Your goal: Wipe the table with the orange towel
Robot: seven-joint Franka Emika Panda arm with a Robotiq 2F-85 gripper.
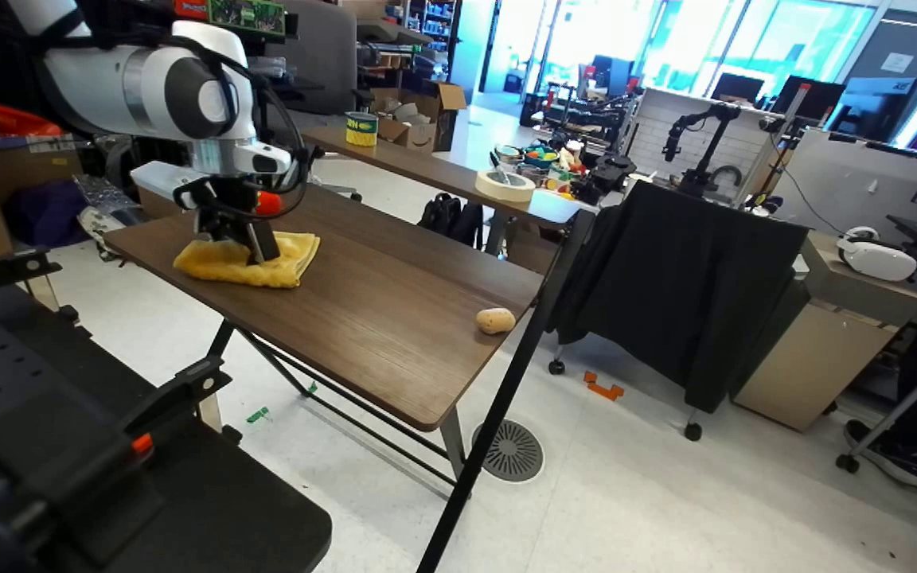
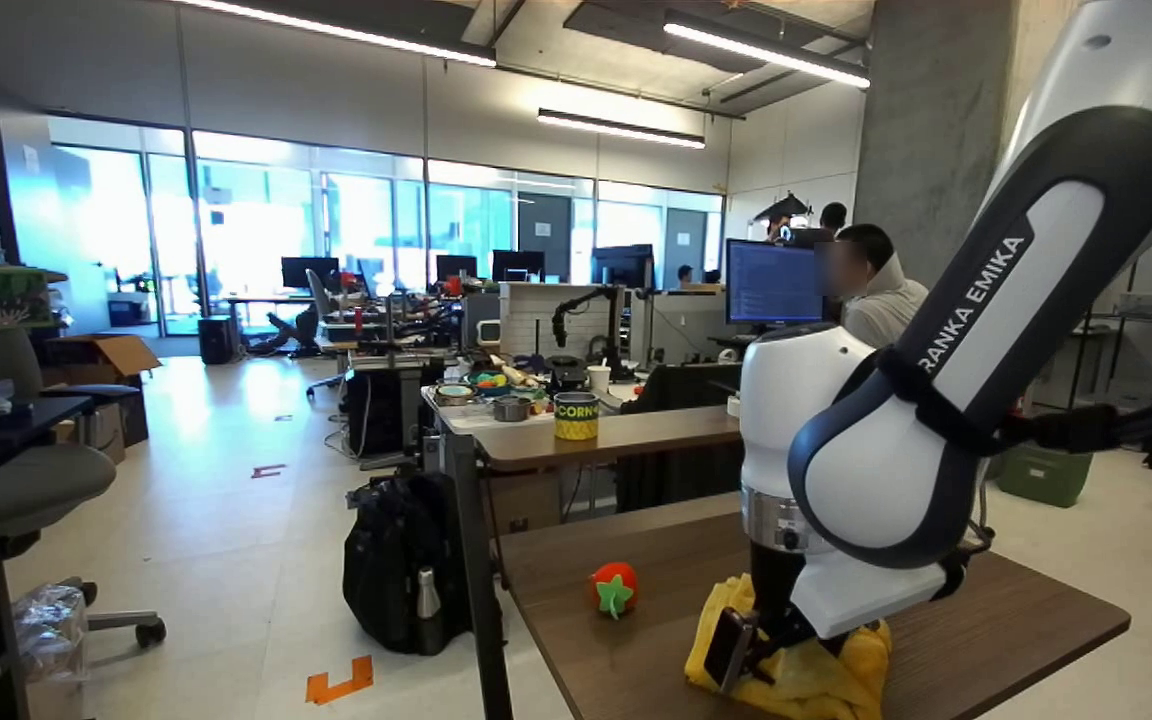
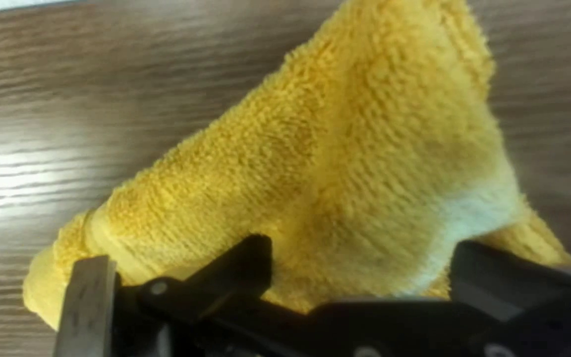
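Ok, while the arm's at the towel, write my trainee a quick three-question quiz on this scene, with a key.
1. True or false: the gripper is open at the towel.
2. Which lies on the same table as the towel? A) corn can B) tan potato-shaped object C) tape roll
3. Fill in: the star-shaped piece on the red toy is ____ in colour.
Key: 1. True. 2. B. 3. Green.
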